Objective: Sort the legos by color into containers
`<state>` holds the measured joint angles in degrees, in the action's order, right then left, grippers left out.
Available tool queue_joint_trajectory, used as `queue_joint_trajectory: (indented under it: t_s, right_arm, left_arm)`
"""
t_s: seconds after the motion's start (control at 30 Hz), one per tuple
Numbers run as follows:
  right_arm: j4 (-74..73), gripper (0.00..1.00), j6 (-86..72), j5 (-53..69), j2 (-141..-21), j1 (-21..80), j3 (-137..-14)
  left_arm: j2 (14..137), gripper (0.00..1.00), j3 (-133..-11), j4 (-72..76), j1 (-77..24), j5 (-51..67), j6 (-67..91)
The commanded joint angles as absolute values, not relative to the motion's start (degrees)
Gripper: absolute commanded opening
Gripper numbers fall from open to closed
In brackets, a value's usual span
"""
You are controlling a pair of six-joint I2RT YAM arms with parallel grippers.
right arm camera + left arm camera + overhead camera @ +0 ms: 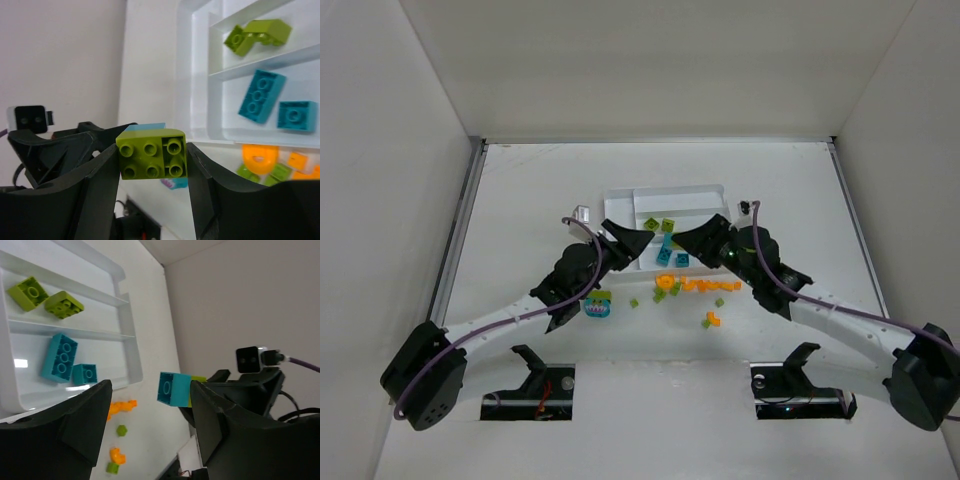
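No lettering, number, label or brand mark is legible in any view. The studs of the lime brick (151, 161) clamped in my right gripper (152, 150) look blank, though a moulded mark may simply be too small to tell. The white tray (131, 335) and the camera housing (28, 118) on my left wrist carry no readable print.
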<state>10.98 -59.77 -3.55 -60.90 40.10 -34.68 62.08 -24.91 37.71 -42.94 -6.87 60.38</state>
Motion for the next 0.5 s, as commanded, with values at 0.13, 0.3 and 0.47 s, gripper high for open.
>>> queue_joint_trajectory:
  t_s: [0.13,0.3,0.47]
  right_arm:
    - [33.1,0.37,-72.9,3.8,-65.3,39.9,-30.9]
    - [41.5,0.37,-79.8,4.3,-67.3,39.3,-28.1]
    - [43.7,0.37,-81.6,3.7,-67.4,39.1,-27.3]
  left_arm:
    - [62.7,0.59,-23.8,49.3,-43.9,-4.6,67.4]
    - [63.0,0.57,-22.7,52.4,-44.1,-4.6,69.5]
    - [63.0,0.57,-22.6,52.2,-44.3,-4.6,70.0]
